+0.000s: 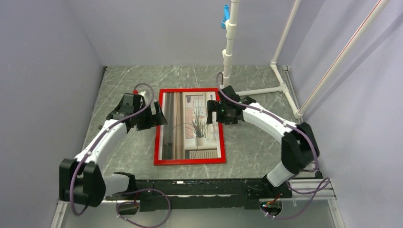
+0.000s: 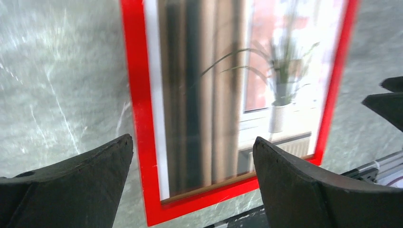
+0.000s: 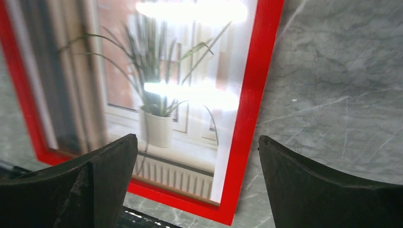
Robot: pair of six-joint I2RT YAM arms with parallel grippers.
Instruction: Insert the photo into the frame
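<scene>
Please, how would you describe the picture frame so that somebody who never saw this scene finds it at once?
On the grey marbled table, a large flat rectangle lies in the middle. This is the frame, around the photo of a potted plant. Only it has a thin bright red border.

Left gripper (image 1: 159, 118), right gripper (image 1: 211, 112) — jaws spread wide

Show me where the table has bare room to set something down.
Bare table: the strip between the back wall and the far edge of the frame; the patch between its right edge and the right arm. Narrower: left of its near corner, beside the left arm. Crowded: its upper sides, where the open left tool and right tool hang.
</scene>
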